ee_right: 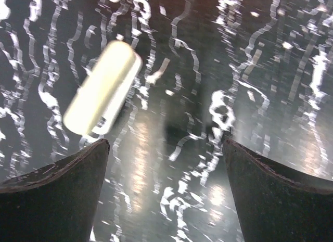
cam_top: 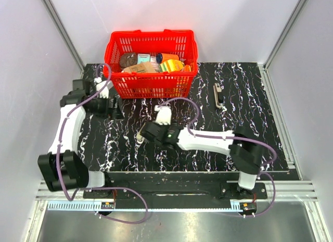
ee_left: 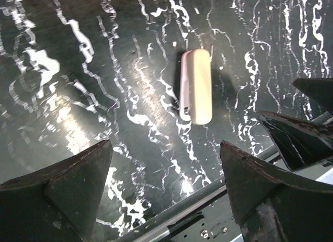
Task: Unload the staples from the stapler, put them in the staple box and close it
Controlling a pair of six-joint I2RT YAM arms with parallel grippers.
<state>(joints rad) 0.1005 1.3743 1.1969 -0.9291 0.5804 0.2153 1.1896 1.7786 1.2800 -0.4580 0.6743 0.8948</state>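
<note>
1. Both are spread wide and empty: the left hand (ee_left: 165, 158) hovers well above the bench and the right hand (ee_right: 165, 153) fairly low, with a cream stapler (ee_left: 196, 86) lying just ahead.
2. The stapler (cam_top: 219, 94) lies flat mid-table, close to the right hand.
3. Best play, I'd say: the right hand reaches over and straddles the slim body squarely, then the left works the staples free.

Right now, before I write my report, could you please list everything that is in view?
Slim dark grey and beige bar-shaped object: one, far right of table.
Short cream-coloured stapler: one, mid-table, ahead of both arms' jaws.
Red plastic basket: one, far edge.
Mixed packages: several, brown, orange, yellow, inside basket.
Black white-veined table: one, under everything.
Left arm: one, black and white, jaws open, empty.
Right arm: one, black and white, jaws open, empty.
</note>
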